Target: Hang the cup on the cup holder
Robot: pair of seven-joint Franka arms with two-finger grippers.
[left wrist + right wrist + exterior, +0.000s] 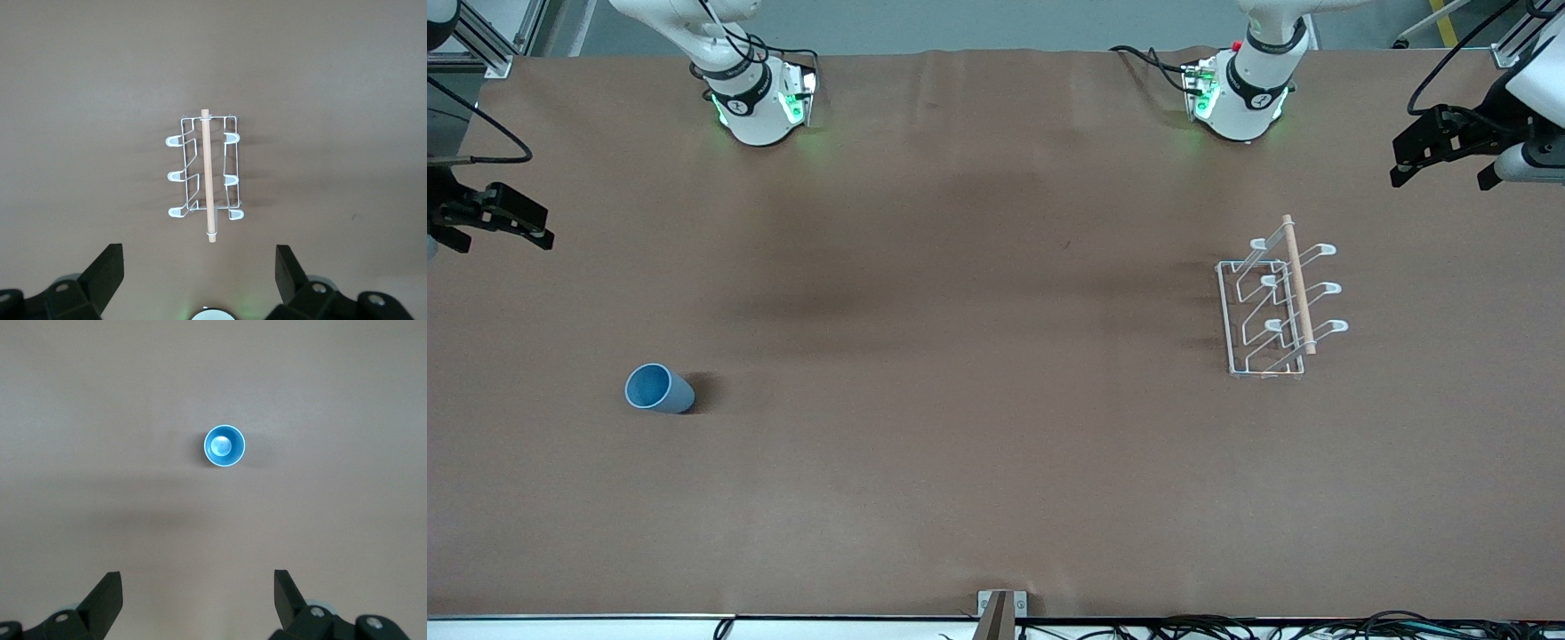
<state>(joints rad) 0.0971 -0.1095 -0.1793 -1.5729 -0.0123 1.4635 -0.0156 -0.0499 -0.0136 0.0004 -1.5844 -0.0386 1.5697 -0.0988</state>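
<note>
The cup [658, 388] is a small light-blue tumbler standing upright with its mouth up, toward the right arm's end of the table; the right wrist view looks straight down into the cup [224, 445]. The cup holder [1279, 302], a white wire rack with looped prongs and a wooden rod on top, stands toward the left arm's end and also shows in the left wrist view [203, 177]. My right gripper [503, 233] hangs open and empty high over its end of the table [198, 590]. My left gripper [1442, 171] hangs open and empty high over its own end [199, 267].
Brown paper covers the table [978, 400]. The two arm bases [760, 102] [1240, 98] stand along the edge farthest from the front camera. A small metal bracket [1000, 609] and cables sit at the nearest edge.
</note>
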